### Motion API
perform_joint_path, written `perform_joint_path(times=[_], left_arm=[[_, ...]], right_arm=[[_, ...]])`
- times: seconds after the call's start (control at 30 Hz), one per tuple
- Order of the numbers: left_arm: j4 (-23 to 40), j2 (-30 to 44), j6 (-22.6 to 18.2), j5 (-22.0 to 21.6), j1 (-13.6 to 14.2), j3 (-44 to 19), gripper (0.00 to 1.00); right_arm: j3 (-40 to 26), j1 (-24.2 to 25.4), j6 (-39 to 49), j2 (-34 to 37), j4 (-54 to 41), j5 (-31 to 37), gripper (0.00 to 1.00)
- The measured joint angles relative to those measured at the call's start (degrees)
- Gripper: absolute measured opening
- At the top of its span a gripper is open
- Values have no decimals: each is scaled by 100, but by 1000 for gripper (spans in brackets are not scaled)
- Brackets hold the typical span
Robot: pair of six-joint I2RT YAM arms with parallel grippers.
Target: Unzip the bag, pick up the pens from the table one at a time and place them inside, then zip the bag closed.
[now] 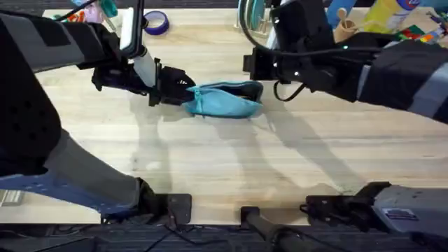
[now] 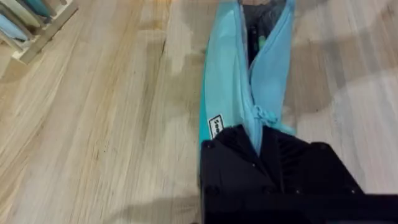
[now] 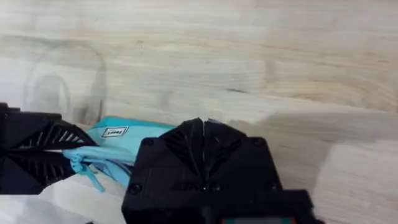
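The left gripper (image 1: 183,89) is clamped on the near end of the teal bag (image 1: 227,100), which lies on the table (image 1: 231,164) with its long axis running away toward the right gripper (image 1: 253,66), fingers together, so a hard zipper pull could slip it free.

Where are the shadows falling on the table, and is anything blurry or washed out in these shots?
Overhead: soft grey arm shadows stretch across the table toward the camera from the bag; the near arm bases look large, dark and blurred. Left wrist: the bag is fairly sharp, with a shadow band over the planks beside it. Right wrist: the right gripper looks soft, and a pale washed-out patch shows beside it.
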State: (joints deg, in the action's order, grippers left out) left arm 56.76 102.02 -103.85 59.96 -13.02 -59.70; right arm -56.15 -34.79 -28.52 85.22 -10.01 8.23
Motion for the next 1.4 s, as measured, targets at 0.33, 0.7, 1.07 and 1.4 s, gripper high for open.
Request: perform_joint_path(times=[0.33, 0.7, 1.07, 1.4], left_arm=[[0, 0, 0, -2, 0, 0, 45], [-1, 0, 0, -2, 0, 0, 44], [5, 0, 0, -4, -12, 0, 482], [1, 0, 28, -4, -42, 0, 995]], right_arm=[[1, 30, 430, -646, 74, 36, 60], [1, -383, 543, -1127, 76, 35, 996], [1, -511, 545, -1137, 76, 35, 997], [1, -579, 545, -1137, 76, 35, 997]])
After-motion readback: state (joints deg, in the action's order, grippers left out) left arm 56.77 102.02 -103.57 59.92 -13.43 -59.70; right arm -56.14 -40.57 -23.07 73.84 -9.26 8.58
